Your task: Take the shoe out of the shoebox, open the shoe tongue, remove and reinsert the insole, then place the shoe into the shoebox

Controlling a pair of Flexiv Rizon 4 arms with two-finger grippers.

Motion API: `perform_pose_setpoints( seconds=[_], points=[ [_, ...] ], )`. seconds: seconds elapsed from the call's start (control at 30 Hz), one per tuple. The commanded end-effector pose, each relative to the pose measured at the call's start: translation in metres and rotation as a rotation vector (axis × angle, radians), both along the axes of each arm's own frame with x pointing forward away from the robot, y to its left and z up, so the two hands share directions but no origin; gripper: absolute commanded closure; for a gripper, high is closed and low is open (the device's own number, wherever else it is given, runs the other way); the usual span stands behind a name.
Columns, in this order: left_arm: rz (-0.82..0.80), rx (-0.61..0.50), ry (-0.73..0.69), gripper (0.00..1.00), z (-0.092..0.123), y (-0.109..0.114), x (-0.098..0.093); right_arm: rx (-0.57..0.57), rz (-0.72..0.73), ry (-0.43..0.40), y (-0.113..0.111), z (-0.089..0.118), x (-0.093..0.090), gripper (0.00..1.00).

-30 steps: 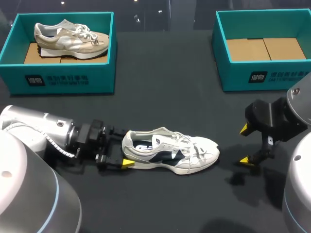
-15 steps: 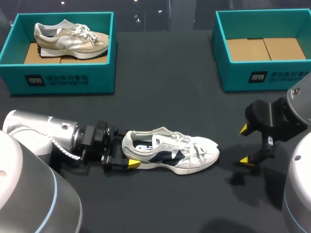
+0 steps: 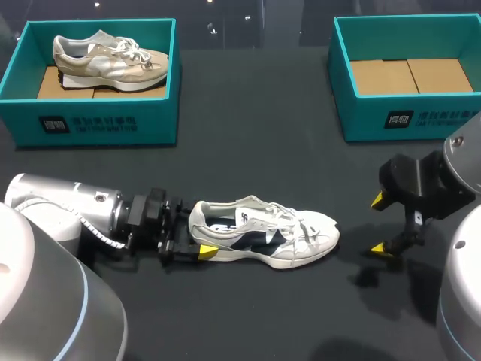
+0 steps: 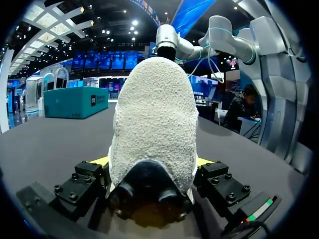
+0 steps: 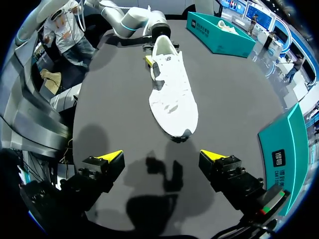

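A white and navy shoe (image 3: 263, 233) lies on its sole on the dark table, toe pointing right. My left gripper (image 3: 201, 235) is at its heel with a finger on either side; the near yellow fingertip (image 3: 207, 250) shows by the sole and the far one is hidden behind the shoe. In the left wrist view the heel (image 4: 154, 119) fills the gap of the left gripper (image 4: 153, 162), which stands open. My right gripper (image 3: 380, 224) hovers open to the right of the toe. In the right wrist view the shoe (image 5: 172, 94) lies ahead of the right gripper (image 5: 162, 157), toe nearest.
An empty teal shoebox (image 3: 409, 124) with a cardboard floor stands at the back right. A second teal box (image 3: 98, 124) at the back left holds a beige shoe (image 3: 109, 62). Bare table lies between the boxes and the white shoe.
My left gripper has slid right along the table until its fingers flank the shoe's heel, and they have drawn in slightly. The shoe and right arm have not moved.
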State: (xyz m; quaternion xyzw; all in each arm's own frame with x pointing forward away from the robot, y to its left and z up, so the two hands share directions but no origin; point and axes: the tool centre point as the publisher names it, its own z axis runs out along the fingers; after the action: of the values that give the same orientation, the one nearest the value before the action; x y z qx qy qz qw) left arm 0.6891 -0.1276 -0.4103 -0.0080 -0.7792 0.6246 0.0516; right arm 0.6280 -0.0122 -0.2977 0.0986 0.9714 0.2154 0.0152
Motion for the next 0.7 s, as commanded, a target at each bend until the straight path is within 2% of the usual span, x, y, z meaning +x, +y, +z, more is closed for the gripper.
perform_pose_setpoints(
  seconds=[0.03, 0.7],
  points=[
    [0.003, 0.001, -0.001, 1.00, -0.0008, 0.0006, 0.0007, -0.001, -0.002, -0.003, -0.0006, 0.0009, -0.0026, 0.00],
    [-0.032, 0.002, -0.002, 1.00, -0.0006, -0.0053, 0.0014, -0.001, -0.002, -0.003, -0.0006, 0.0009, -0.0026, 0.00]
  ],
)
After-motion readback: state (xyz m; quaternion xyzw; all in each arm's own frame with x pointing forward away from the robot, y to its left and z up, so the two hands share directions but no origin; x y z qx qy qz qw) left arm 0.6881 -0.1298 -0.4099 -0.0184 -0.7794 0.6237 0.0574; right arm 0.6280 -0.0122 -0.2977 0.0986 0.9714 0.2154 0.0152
